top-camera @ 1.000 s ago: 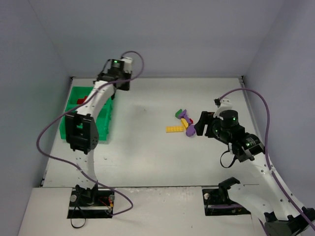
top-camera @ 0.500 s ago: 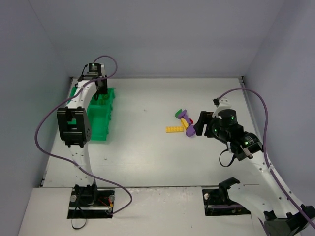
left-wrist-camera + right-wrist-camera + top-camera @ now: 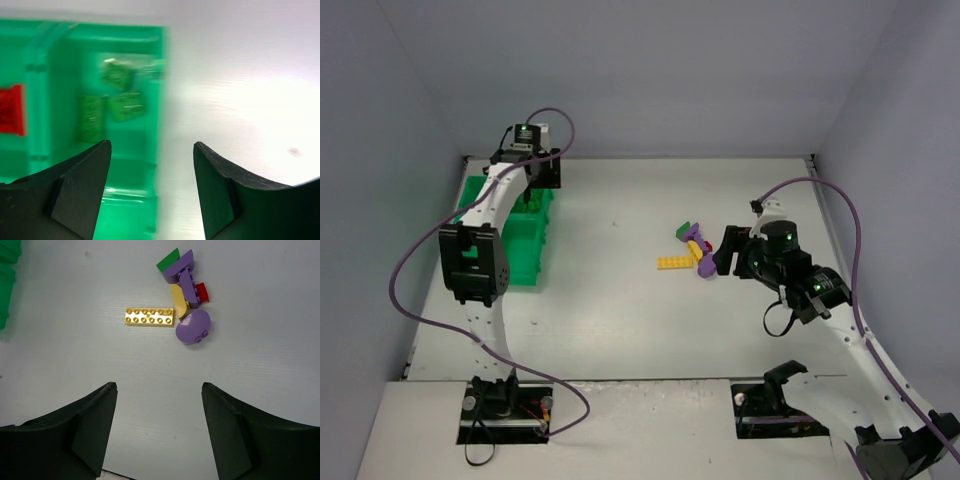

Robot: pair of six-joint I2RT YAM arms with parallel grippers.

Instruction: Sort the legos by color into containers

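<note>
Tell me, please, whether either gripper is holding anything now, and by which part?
Nothing is held. The left gripper is open and empty over the wall of the green tray; the right gripper is open and empty near the loose legos.

The left wrist view is blurred: the green tray [image 3: 60,31] runs off at 9 o'clock, cutting a red brick [image 3: 11,109]. From above, the left arm [image 3: 495,205] hides part of the tray.

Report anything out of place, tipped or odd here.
Nothing damaged or spilled. The unsorted legos lie clustered in a mixed-colour heap on the table, some touching one another. In the tray, green bricks share one compartment, a red one sits next door.
</note>
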